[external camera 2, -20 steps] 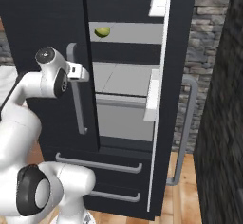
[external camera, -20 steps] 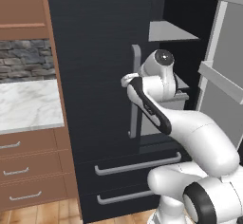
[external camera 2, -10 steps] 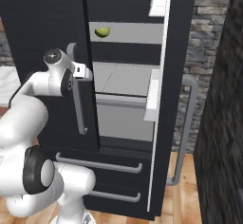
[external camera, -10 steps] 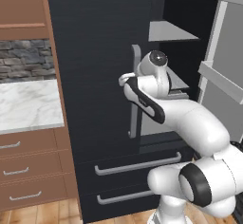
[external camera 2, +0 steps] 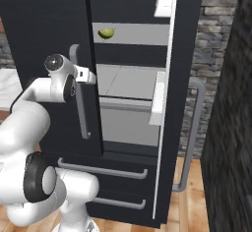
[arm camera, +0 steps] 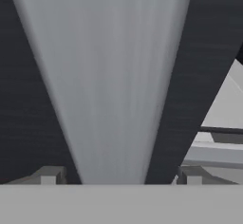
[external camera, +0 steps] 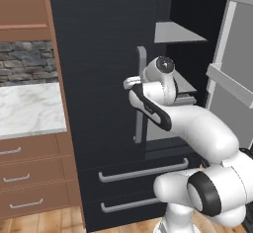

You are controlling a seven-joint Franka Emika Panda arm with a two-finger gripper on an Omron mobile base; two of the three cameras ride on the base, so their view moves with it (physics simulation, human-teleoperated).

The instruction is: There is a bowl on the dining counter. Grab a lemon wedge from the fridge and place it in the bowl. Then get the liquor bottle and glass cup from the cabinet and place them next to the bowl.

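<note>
Lemon wedge sat on the upper grey shelf inside the fridge, at about eleven o'clock in the right base view, with the right door already swung wide and the left door apparently shut. At about half past seven from that shelf, the gripper stood at the left door's long grey handle — in the hand view the bar ran straight up between the two fingertips, one to either side, with a gap showing on both. The jaws were spread and straddling the handle, not clamped on it; whether they were touching the bar could not be told.

The risks from here were plain enough. If the jaws closed off-centre, one pad could meet the bar first and skid round it, leaving a weak hold that slipped once the arm pulled. A pull that did not follow the door's swing might drag the fingers along the handle or strain the wrist, which sat close against the door face in the left base view. And a door jerked open could jolt the shelves — the wedge, small and loose near the shelf's front edge, might roll or drop. Marble worktop and drawers lay at nine o'clock, well apart.
</note>
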